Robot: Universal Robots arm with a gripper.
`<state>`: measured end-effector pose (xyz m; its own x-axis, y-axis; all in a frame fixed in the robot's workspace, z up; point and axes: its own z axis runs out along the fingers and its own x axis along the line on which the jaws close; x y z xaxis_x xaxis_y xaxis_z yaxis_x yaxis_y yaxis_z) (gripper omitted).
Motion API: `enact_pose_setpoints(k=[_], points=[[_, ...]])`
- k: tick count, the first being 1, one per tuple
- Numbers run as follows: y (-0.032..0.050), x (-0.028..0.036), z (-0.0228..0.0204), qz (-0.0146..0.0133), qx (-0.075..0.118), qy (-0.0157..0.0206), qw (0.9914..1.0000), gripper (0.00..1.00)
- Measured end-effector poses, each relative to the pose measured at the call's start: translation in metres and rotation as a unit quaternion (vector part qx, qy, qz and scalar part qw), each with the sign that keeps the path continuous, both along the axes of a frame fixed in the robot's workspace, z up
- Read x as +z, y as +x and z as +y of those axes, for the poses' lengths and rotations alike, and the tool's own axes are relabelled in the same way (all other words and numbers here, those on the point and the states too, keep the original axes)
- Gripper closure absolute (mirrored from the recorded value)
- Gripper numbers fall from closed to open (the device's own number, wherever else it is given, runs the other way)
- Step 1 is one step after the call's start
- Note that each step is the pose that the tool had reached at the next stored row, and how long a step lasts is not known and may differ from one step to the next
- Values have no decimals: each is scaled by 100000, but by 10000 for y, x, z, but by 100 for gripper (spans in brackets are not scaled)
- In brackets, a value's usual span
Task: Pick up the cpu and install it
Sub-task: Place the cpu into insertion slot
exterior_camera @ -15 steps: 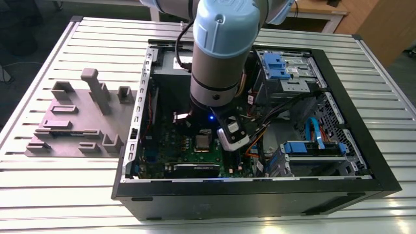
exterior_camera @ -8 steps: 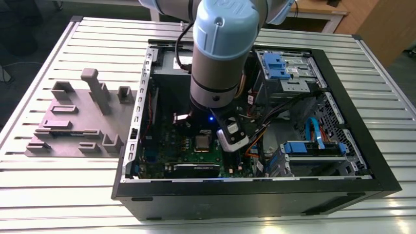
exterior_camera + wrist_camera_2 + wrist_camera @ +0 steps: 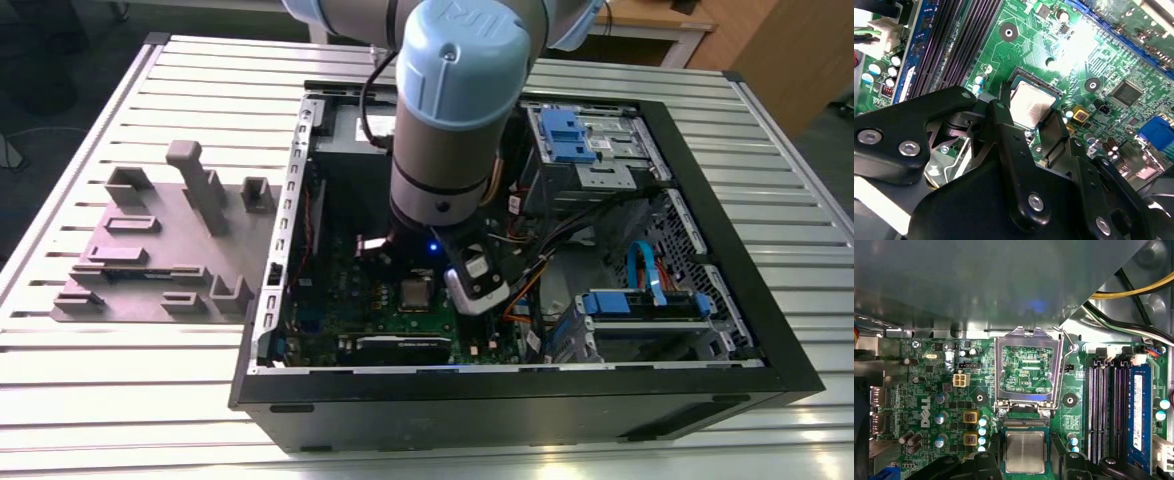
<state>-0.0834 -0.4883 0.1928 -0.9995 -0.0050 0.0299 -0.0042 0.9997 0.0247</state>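
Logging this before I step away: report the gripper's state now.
Gripper: down at the cpu; it is part open.

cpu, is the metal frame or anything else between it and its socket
Nothing visible does. The hinged frame is swung open, clear of the socket, and the cpu lies right at the socket with nothing across it.

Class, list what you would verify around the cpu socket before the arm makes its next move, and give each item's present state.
1. Retention frame hinged open off the socket: ok.
2. cpu lined up square with the socket: ok.
3. cpu seated fully flat: cannot tell.
4. Gripper centred on the cpu: ok.
5. Gripper's hold on the cpu: cannot tell.
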Motion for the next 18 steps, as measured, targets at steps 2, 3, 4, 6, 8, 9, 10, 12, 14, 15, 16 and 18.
enact_pose_setpoints(k=[2, 3, 4, 6, 8, 9, 10, 12, 14, 15, 16, 18], points=[[0, -9, -2, 6, -79, -3, 100000, 53], [-1, -12, -2, 8, -135, -1, 100000, 53], [0, -16, -2, 5, -193, 2, 100000, 53], [0, -21, -2, 9, -259, -3, 100000, 53], [0, -25, -2, 8, -268, -1, 100000, 53], [0, -29, -2, 17, -269, 0, 100000, 53], [-1, -31, -2, 28, -270, -6, 100000, 53], [-1, -35, -3, 53, -269, -19, 100000, 53], [-1, -36, -2, 54, -268, -11, 100000, 53], [0, -38, -2, 50, -269, -1, 100000, 53], [0, -38, -2, 49, -267, -2, 100000, 53], [0, -38, -2, 48, -265, 0, 100000, 53]])
